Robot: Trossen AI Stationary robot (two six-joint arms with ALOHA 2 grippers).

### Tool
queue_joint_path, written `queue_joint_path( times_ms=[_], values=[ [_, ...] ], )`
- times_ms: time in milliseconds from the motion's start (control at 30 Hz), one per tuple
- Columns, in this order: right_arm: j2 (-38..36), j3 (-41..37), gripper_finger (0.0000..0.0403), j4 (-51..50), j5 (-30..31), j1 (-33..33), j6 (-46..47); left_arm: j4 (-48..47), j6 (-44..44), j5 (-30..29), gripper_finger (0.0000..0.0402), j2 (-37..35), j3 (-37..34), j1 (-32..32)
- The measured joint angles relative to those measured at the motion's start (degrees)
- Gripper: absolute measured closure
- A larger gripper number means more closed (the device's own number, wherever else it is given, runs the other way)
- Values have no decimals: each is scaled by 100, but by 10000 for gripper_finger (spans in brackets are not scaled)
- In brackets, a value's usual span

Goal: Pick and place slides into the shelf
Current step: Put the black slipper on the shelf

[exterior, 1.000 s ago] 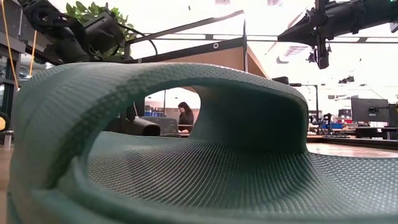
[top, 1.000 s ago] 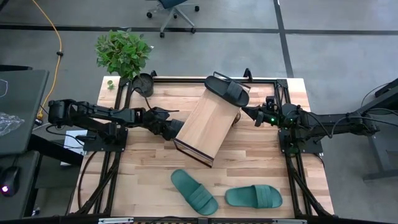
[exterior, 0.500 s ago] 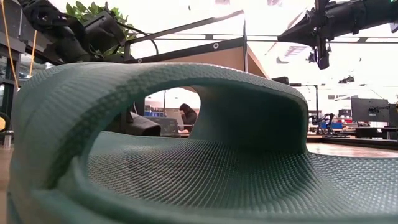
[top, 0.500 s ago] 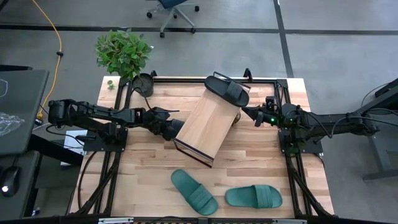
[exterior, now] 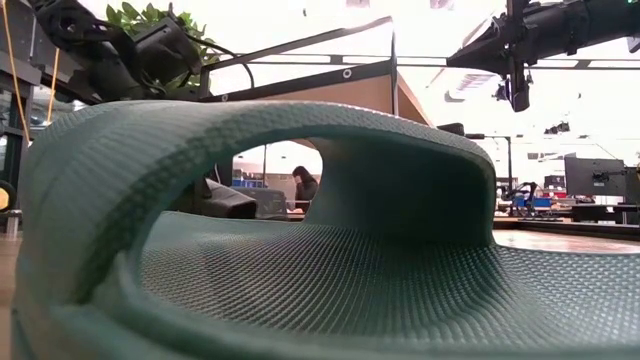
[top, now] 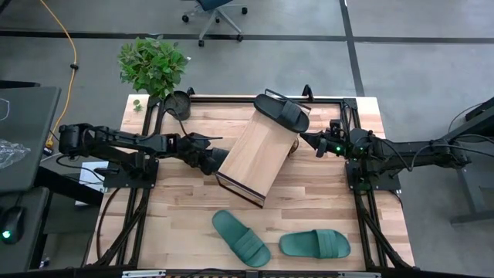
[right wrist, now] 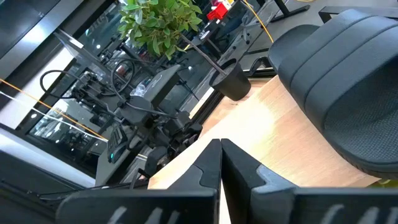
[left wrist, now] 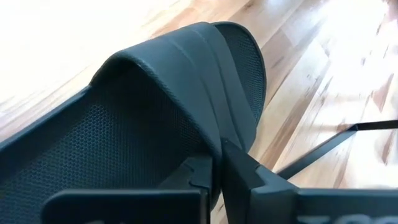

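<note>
Grasp step: left gripper (left wrist: 217, 171), fingers pinched on the black slide (left wrist: 155, 112) directly ahead, must next lift it onto the adjacent shelf (top: 251, 154); right gripper (top: 318, 144) waits closed, empty.

Both arms are matte black, built of slim tubular links joined by bulkier rounded housings. Black cables loop along the right arm (top: 401, 147), and a small green light (top: 337, 149) glows by its wrist. The left arm (top: 123, 143) shows chunky angular casings and flat, squared black fingers (left wrist: 239, 171).
</note>
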Motion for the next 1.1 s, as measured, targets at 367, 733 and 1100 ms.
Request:
queue_joint_path(
  times_ms=[367,733,1100],
  values=[
    [1,0,402,-60,-32,2,98,-1007,24,-420,394,-1084,-11,2],
    [3,0,402,-133,-27,2,98,-1506,-47,-754,399,-2568,-11,2],
    [5,0,402,-131,-24,0,108,-1593,-104,-929,400,-3585,-11,4]
  ],
)
